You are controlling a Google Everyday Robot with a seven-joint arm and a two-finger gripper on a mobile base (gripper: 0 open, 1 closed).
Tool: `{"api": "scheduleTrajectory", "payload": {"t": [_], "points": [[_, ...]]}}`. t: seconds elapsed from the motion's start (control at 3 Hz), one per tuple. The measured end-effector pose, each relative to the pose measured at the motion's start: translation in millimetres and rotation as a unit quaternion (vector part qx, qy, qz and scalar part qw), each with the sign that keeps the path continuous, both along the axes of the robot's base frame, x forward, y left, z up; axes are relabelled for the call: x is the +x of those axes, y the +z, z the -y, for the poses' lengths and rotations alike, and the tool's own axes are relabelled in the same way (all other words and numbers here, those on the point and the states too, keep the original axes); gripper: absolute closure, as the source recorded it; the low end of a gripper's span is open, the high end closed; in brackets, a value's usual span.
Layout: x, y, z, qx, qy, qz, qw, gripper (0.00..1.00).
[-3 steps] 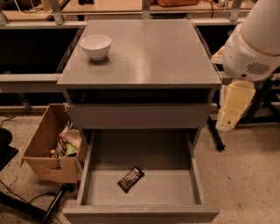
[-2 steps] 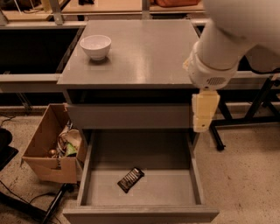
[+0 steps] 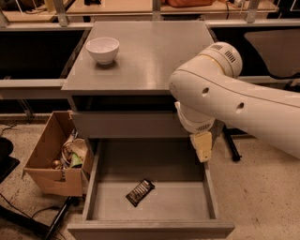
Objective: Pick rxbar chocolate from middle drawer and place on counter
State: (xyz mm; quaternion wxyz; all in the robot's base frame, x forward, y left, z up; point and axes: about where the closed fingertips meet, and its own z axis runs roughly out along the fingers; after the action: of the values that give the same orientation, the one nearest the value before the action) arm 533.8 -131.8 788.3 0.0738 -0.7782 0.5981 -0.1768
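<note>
The rxbar chocolate point(image 3: 140, 192), a small dark bar with pale lettering, lies flat on the floor of the open middle drawer point(image 3: 99, 180), left of centre. My gripper point(image 3: 203, 149) hangs from the white arm above the drawer's right rear corner, well right of and above the bar. The grey counter point(image 3: 154, 51) sits above the drawers, behind the arm.
A white bowl point(image 3: 102, 49) stands on the counter's left rear part. An open cardboard box point(image 3: 51, 161) with clutter sits on the floor left of the drawer. The top drawer's front point(image 3: 122, 124) is closed above. Tan benches point(image 3: 122, 8) run behind.
The arm has swung in from the right towards the left, and the gripper has come down over the open drawer's right rear. The bar has not moved.
</note>
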Motion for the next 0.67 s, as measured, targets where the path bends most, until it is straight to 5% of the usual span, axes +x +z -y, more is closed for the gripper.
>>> {"api": "scheduleTrajectory", "payload": {"t": [0.67], "points": [[2,-12,-14,-0.007,0.023,-0.007,0.9997,0.00]]}}
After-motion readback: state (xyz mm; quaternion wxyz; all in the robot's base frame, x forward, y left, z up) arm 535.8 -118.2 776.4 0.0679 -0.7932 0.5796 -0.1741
